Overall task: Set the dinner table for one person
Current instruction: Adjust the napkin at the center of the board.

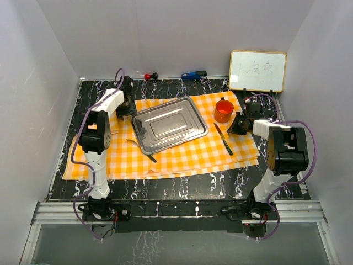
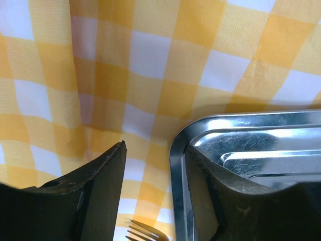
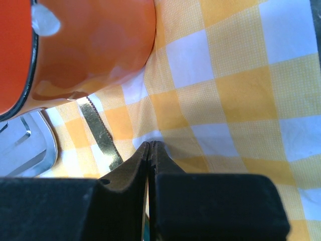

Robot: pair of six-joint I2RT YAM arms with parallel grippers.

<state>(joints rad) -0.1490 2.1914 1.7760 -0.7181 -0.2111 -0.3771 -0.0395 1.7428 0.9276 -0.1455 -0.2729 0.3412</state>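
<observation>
The dinner table [image 1: 182,186] is black with white veining. An orange-and-white checked cloth [image 1: 185,157] covers its middle. A steel tray [image 1: 171,126] lies on the cloth, with an orange mug [image 1: 224,110] to its right. A black-handled knife [image 1: 223,138] lies below the mug and a fork [image 1: 140,150] lies at the tray's near left corner. My left gripper [image 1: 128,107] is open, and in the left wrist view [image 2: 158,148] its jaws straddle the tray's rim [image 2: 176,165], with the fork's tines [image 2: 145,232] below. My right gripper [image 3: 151,143] is shut, its tips on the cloth beside the mug [image 3: 85,45] and the knife blade [image 3: 100,133].
A white board [image 1: 257,70] stands at the back right. A red-capped object [image 1: 149,76] and a blue object [image 1: 194,74] lie along the back edge. White walls close in the table on three sides. The cloth's near edge is rumpled.
</observation>
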